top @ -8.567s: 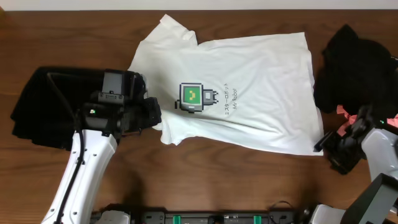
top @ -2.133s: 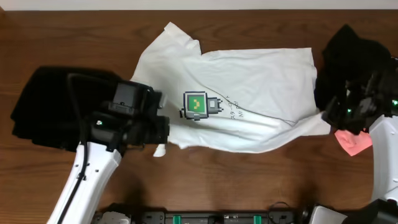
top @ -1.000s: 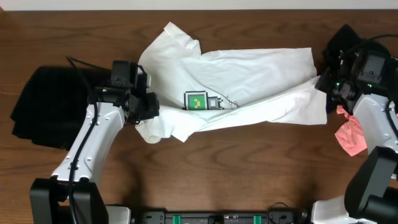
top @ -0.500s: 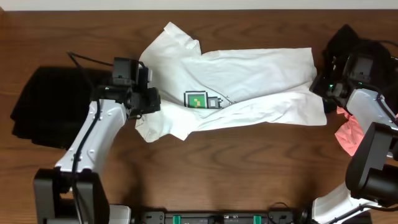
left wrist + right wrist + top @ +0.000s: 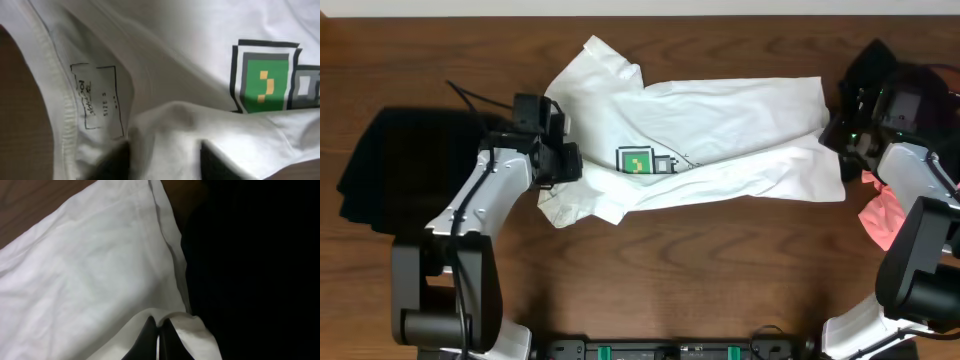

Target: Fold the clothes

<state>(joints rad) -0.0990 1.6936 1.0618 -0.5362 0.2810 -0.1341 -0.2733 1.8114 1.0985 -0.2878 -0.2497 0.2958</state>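
The T-shirt is laid lengthwise between both hands: hem clenched in the right hand, collar beside the released left hand.

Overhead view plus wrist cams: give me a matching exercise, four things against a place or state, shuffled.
Things:
1. white T-shirt
2. pink garment
3. right gripper
4. robot print

Places or states:
a. partly covered by a fold
b. shut on the shirt's edge
c. at the right edge of the table
d. spread across the table's middle

Pairs: 1-d; 2-c; 3-b; 4-a
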